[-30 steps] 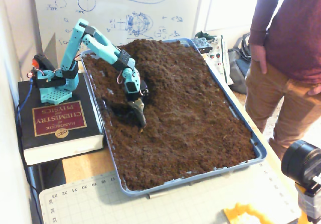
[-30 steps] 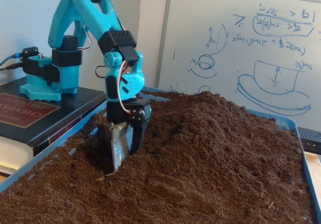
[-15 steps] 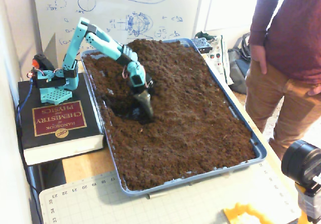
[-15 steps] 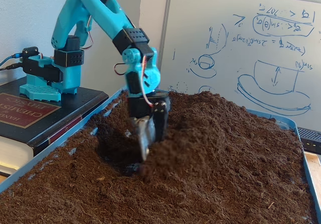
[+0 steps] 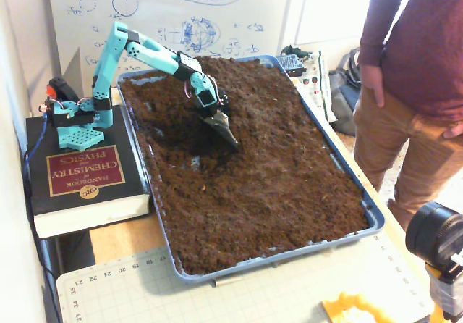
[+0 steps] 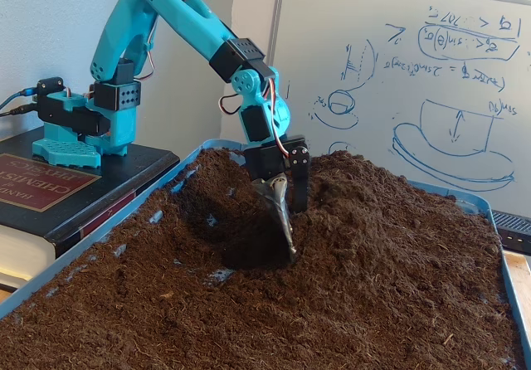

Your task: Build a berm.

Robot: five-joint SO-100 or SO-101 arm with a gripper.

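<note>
The turquoise arm's tool has swept from the blue plastic tray's arm-side edge toward its middle, blades together, gripping nothing, shoving loose dark-brown soil. The berm grows along the whiteboard-end edge; a scraped hollow remains.

From my screen, the counter shows as a wooden top. On it sit a blue tray filled with dark soil, a thick black book just left of the tray with the arm's base on it, and a whitish cutting mat at the near edge, touching the tray's front rim.
</note>
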